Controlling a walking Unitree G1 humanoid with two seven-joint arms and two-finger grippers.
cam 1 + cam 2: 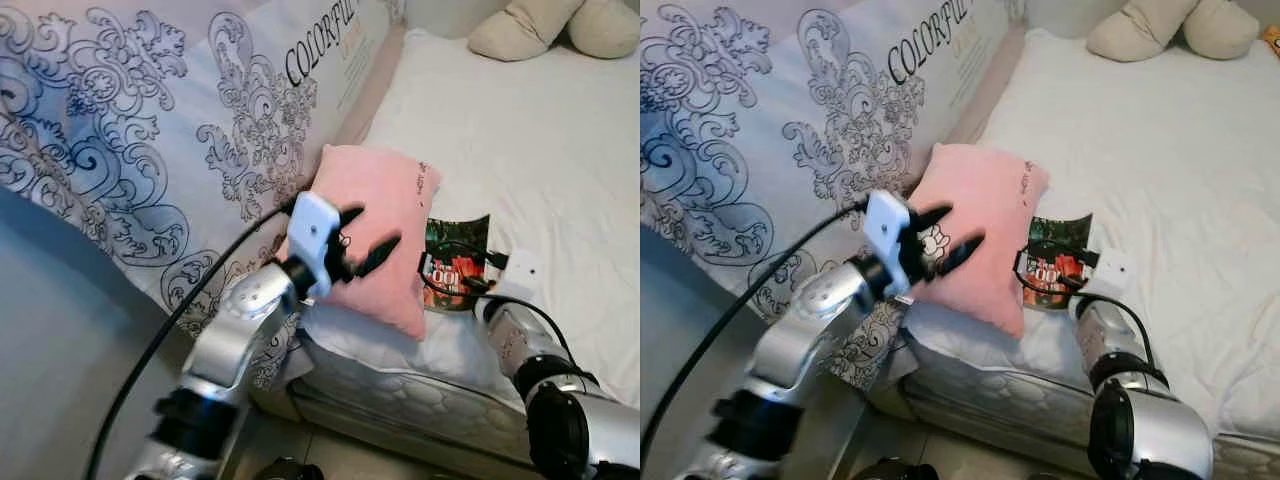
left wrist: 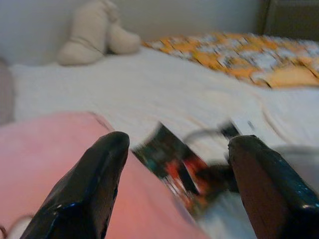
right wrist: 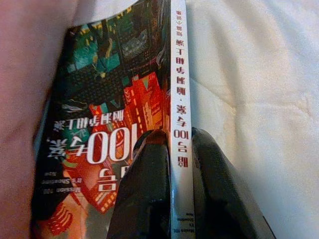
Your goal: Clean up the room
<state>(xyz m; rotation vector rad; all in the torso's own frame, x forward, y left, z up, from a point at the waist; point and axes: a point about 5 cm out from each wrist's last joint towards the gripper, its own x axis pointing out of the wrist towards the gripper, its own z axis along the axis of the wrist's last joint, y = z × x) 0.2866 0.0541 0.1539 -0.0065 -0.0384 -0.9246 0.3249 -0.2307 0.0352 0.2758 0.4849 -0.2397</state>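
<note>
A pink pillow (image 1: pixel 375 195) lies at the near edge of the white bed (image 1: pixel 520 140). My left gripper (image 1: pixel 368 236) hovers open just over the pillow's near side, nothing between its fingers. To the right of the pillow lies a book (image 1: pixel 457 243) with a dark green and red cover, one edge tucked against the pillow. My right gripper (image 3: pixel 174 149) is shut on the book's white spine, one finger (image 3: pixel 144 194) on the cover and the other on the sheet side. In the left wrist view the book (image 2: pixel 174 167) appears blurred beyond the pillow (image 2: pixel 45 164).
A white duvet (image 1: pixel 150 130) with grey scrollwork hangs over the bed's left side. A beige plush toy (image 1: pixel 540 25) sits at the far end of the bed. An orange patterned blanket (image 2: pixel 249 55) lies further across. Grey floor (image 1: pixel 50 330) lies at bottom centre.
</note>
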